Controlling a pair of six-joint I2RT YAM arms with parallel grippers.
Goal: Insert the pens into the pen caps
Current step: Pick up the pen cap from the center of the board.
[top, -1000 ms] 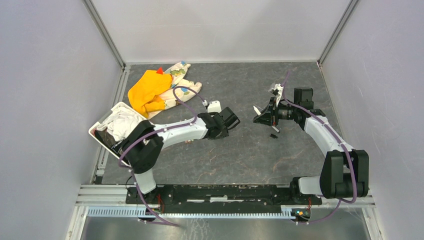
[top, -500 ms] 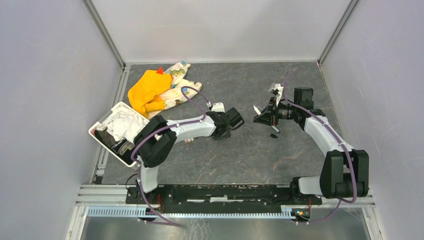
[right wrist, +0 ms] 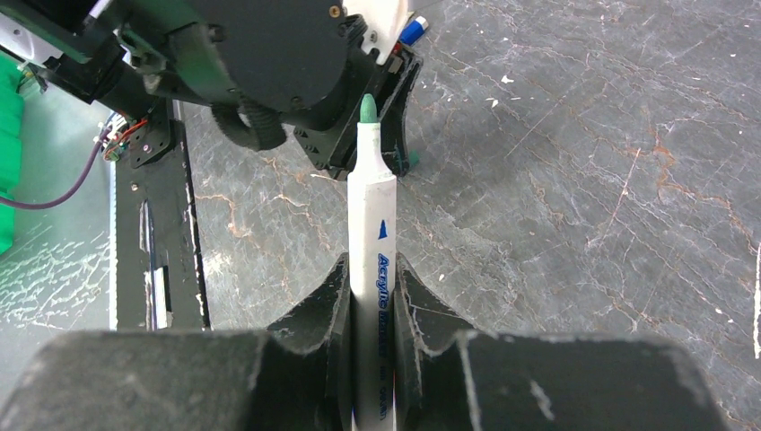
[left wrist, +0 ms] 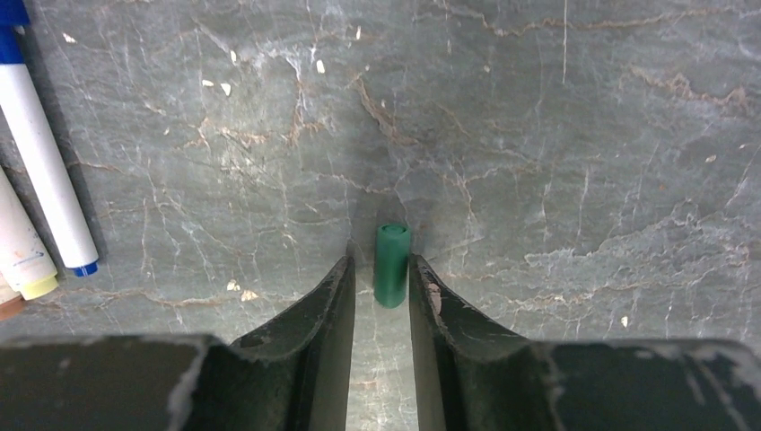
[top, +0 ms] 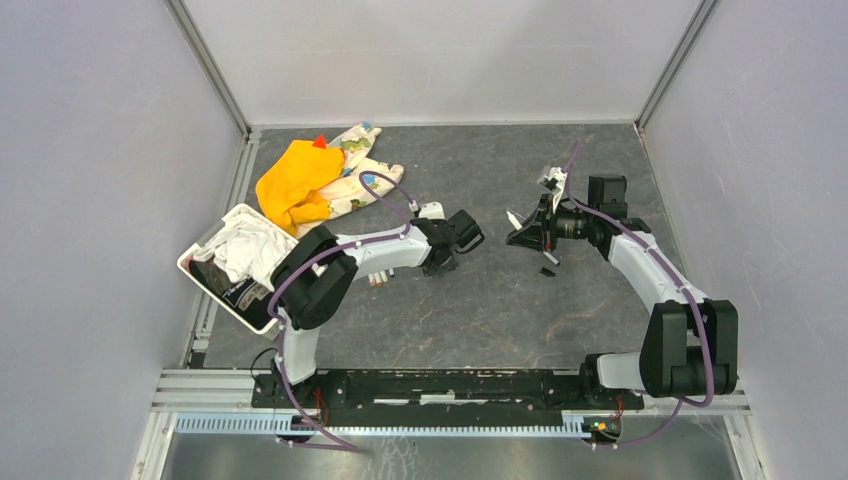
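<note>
step in hand: gripping the green cap [left wrist: 392, 265], which lies on the table [left wrist: 583, 135] between the left gripper [left wrist: 381, 274]'s narrowly parted jaws (a gap shows on one side). opposite the cap, the right gripper [right wrist: 371, 269] clamps one green-tipped pen [right wrist: 370, 197]. next, i judge: pinch squarely, lift, align. one cap; at least two spare pens [left wrist: 45, 171] lie to its left.

The left wrist view crops three pens at its edge: the blue-capped pen [left wrist: 45, 162] loses its far end, the cream-tipped pen [left wrist: 20, 247] shows only its near end, and a brown tip [left wrist: 5, 307] is a mere sliver. The green-tipped pen [right wrist: 371, 215] runs out of the right wrist view between the fingers of the right gripper [right wrist: 371, 265]. From above, the left gripper [top: 465, 237] hides the green cap [left wrist: 392, 263], and the dark bit [top: 547, 271] is too small to name.
</note>
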